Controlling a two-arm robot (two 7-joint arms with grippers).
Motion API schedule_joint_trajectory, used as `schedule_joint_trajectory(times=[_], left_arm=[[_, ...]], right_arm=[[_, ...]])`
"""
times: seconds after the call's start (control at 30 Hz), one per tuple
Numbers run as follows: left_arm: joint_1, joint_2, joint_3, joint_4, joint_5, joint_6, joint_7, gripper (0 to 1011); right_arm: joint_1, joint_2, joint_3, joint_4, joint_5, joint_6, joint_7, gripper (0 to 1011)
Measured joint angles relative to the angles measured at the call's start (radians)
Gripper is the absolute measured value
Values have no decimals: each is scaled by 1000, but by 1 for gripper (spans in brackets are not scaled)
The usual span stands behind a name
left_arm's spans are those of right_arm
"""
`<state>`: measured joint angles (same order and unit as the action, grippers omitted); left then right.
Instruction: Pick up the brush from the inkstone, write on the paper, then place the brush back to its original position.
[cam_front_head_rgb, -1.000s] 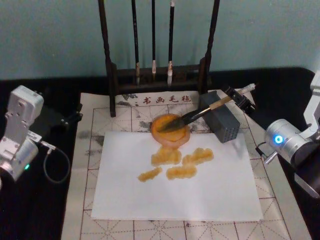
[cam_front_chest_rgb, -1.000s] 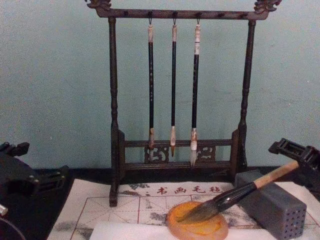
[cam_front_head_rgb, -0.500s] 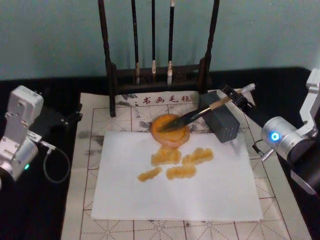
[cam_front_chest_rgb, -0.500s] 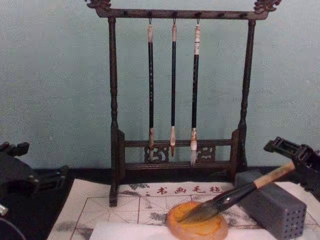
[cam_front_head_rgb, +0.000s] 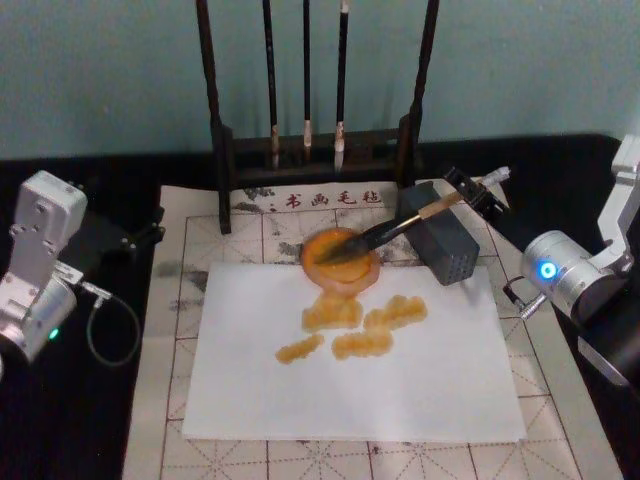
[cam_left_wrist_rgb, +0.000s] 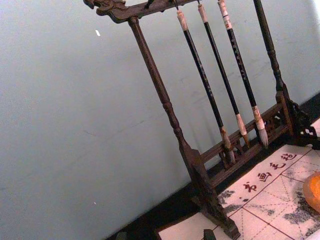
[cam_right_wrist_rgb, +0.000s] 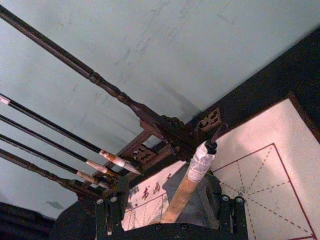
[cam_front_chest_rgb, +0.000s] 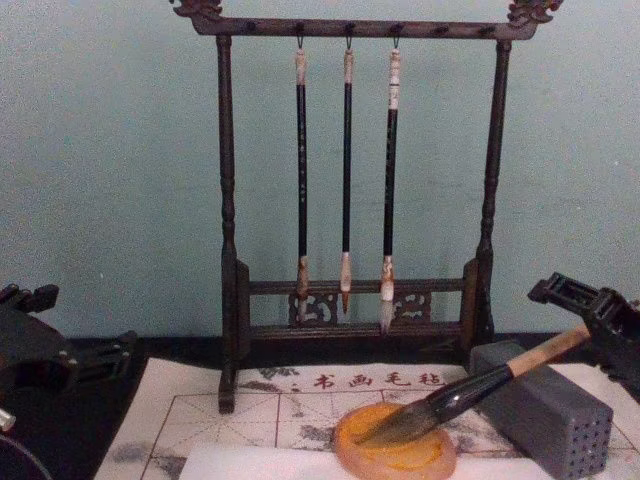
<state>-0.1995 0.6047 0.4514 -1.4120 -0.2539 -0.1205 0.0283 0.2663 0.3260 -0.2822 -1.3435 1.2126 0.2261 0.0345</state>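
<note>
The brush (cam_front_head_rgb: 395, 228) lies slanted, its dark tuft in the round orange inkstone (cam_front_head_rgb: 340, 274) and its tan handle resting on a grey block (cam_front_head_rgb: 445, 245). My right gripper (cam_front_head_rgb: 474, 192) is open, a finger on each side of the handle near its white end cap. The right wrist view shows the handle (cam_right_wrist_rgb: 187, 190) between the widely parted fingers (cam_right_wrist_rgb: 110, 212). From the chest, the brush (cam_front_chest_rgb: 450, 395) rises from the inkstone (cam_front_chest_rgb: 400, 460) toward the right gripper (cam_front_chest_rgb: 590, 310). The white paper (cam_front_head_rgb: 400, 380) carries several orange strokes (cam_front_head_rgb: 350, 325). My left gripper (cam_front_head_rgb: 150, 225) stays parked and open at the left.
A dark wooden rack (cam_front_head_rgb: 310, 150) with three thin hanging brushes (cam_front_chest_rgb: 345, 170) stands behind the inkstone. The paper lies on a gridded felt mat (cam_front_head_rgb: 170, 330) on a black table. The grey block (cam_front_chest_rgb: 555, 415) has small holes in its end.
My right arm has shifted slightly left and toward the rack along the handle end. The brush, inkstone and left arm have not moved.
</note>
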Motion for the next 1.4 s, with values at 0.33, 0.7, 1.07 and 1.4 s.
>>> schedule_joint_trajectory(times=[0.33, 0.7, 1.07, 1.4], left_arm=[[0, 0, 0, 0, 0, 0, 0, 1001], [0, 0, 0, 0, 0, 0, 0, 1001], [0, 0, 0, 0, 0, 0, 0, 1001], [0, 0, 0, 0, 0, 0, 0, 1001]], right_arm=[[10, 7, -12, 13, 10, -12, 3, 1000], [9, 6, -10, 11, 10, -10, 3, 993], [8, 5, -9, 10, 9, -9, 3, 743], [7, 5, -8, 9, 8, -8, 3, 405]])
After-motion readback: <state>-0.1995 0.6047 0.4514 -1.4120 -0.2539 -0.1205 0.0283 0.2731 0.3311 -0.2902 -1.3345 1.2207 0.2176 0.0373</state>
